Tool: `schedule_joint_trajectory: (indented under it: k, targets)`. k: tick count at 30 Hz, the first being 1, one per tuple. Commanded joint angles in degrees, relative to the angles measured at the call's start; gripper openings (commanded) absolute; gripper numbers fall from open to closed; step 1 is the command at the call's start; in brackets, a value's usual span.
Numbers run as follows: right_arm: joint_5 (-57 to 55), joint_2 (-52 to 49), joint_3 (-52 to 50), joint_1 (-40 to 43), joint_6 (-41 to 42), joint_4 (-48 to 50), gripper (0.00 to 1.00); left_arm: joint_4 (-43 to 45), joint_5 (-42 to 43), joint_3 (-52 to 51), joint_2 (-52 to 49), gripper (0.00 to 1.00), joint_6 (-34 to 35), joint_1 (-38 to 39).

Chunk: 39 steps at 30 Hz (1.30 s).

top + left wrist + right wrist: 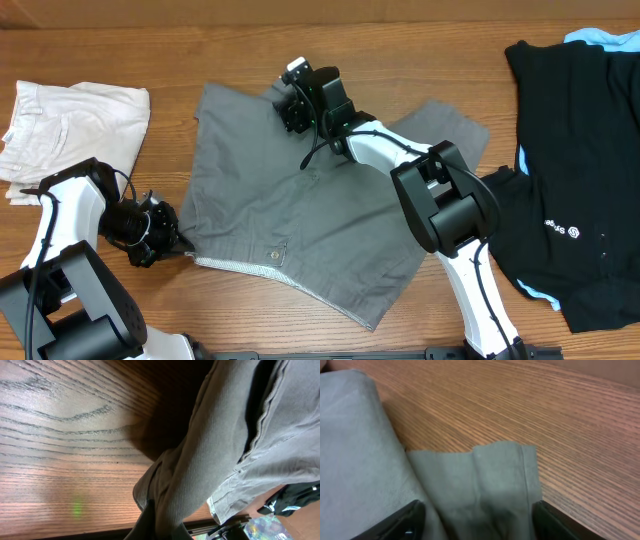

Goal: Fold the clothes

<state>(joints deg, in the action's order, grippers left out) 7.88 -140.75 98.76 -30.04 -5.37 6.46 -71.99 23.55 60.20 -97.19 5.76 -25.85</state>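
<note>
The grey shorts (300,210) lie spread on the middle of the table, with the pale speckled waistband lining (240,266) along the near edge. My left gripper (172,238) is at the waistband's left corner. In the left wrist view the gripper (165,532) is shut on a bunched fold of the grey cloth (200,460). My right gripper (285,105) is at the shorts' far edge. In the right wrist view its fingers (475,520) are spread wide with a grey hem (490,480) lying creased between them.
Cream-white shorts (70,125) lie crumpled at the far left. A black garment (580,170) over something light blue (600,38) covers the right side, close to the grey shorts' right leg. Bare table top shows below the waistband.
</note>
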Motion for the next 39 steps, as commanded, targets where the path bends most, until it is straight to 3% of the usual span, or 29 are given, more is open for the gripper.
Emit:
schedule_joint_trajectory:
  k: [1,8,10,18,34,39]
  targets:
    - [-1.9,-0.7,2.1,0.1,1.1,0.5,0.66,0.3,0.9,0.1,0.9,0.04,-1.1,0.5]
    - [-3.4,-0.7,2.1,0.1,3.7,-0.6,0.43,0.2,0.9,0.1,0.9,0.04,-1.1,0.5]
    - [-3.3,-0.7,2.1,0.1,3.9,-1.1,0.28,0.3,0.9,0.1,0.8,0.04,-1.1,0.5]
    - [-3.5,-0.7,2.1,0.7,3.9,-2.9,0.04,0.3,0.9,0.1,0.9,0.04,-1.1,0.5]
    - [-13.7,1.3,4.4,6.3,11.6,-4.2,0.04,0.7,1.0,0.1,0.9,0.04,-1.0,0.5]
    - [-18.4,2.6,12.6,12.8,11.4,-12.8,0.04,4.5,5.9,0.1,0.9,0.04,-1.0,0.5]
